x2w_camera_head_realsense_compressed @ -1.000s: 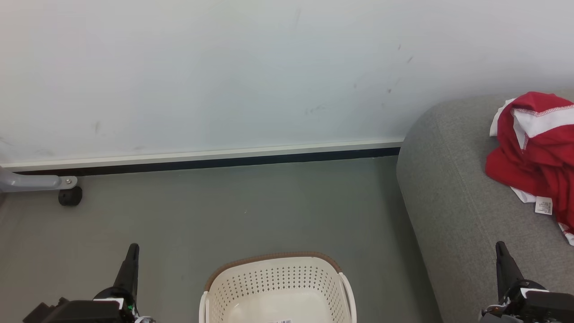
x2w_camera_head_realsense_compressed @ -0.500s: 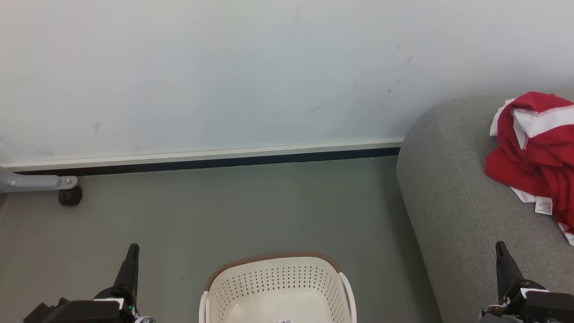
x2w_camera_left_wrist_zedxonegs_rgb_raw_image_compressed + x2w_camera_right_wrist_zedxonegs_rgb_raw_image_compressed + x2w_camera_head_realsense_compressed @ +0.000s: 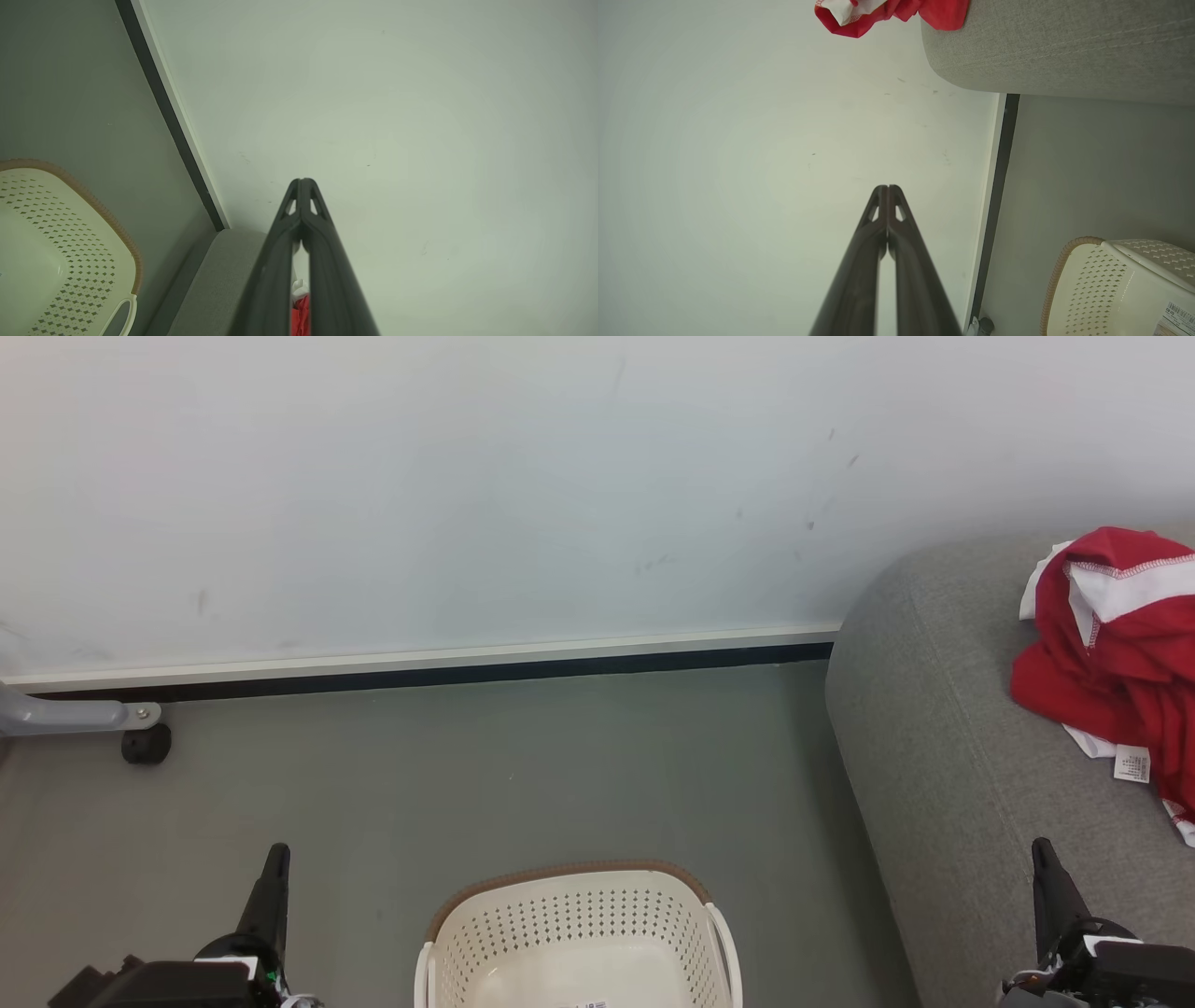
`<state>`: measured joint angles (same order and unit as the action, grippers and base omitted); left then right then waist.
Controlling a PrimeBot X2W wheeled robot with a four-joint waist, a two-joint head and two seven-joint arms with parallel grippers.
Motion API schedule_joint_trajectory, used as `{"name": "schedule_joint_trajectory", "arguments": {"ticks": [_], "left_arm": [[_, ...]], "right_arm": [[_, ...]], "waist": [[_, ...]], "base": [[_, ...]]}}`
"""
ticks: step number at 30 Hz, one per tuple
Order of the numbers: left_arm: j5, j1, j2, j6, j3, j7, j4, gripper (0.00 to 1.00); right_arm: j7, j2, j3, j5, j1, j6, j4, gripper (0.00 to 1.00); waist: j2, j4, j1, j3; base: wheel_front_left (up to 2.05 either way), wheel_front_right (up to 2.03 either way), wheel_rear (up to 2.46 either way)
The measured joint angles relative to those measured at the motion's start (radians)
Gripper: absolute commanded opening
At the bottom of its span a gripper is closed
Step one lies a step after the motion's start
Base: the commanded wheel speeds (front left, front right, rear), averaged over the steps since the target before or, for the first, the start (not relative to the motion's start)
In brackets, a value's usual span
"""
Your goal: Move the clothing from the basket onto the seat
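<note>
The red clothing (image 3: 1116, 653) with white trim lies crumpled on the grey seat (image 3: 943, 747) at the right; it also shows in the right wrist view as clothing (image 3: 887, 13) at the seat's edge (image 3: 1041, 51). The cream basket (image 3: 579, 933) stands on the floor at bottom centre, and what shows of its inside holds no garment. My left gripper (image 3: 276, 855) is shut at the lower left, left of the basket, holding nothing. My right gripper (image 3: 1042, 849) is shut over the seat's front, below the clothing. Both wrist views show fingertips pressed together (image 3: 303, 182) (image 3: 887, 187).
A pale wall with a white and dark baseboard (image 3: 420, 667) runs behind. A grey metal leg with a black caster (image 3: 145, 744) stands at the far left. Grey floor (image 3: 523, 775) lies between the basket and the wall.
</note>
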<state>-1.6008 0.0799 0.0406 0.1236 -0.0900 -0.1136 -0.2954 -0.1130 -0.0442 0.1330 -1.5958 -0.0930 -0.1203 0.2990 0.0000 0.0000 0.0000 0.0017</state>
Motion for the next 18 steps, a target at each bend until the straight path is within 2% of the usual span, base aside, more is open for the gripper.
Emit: {"name": "schedule_joint_trajectory", "arguments": {"ticks": [18], "left_arm": [[0.0, 0.0, 0.0, 0.0, 0.0, 0.0, 0.0, 0.0]], "right_arm": [[0.0, 0.0, 0.0, 0.0, 0.0, 0.0, 0.0, 0.0]], "waist": [[0.0, 0.0, 0.0, 0.0]], "base": [[0.0, 0.0, 0.0]]}}
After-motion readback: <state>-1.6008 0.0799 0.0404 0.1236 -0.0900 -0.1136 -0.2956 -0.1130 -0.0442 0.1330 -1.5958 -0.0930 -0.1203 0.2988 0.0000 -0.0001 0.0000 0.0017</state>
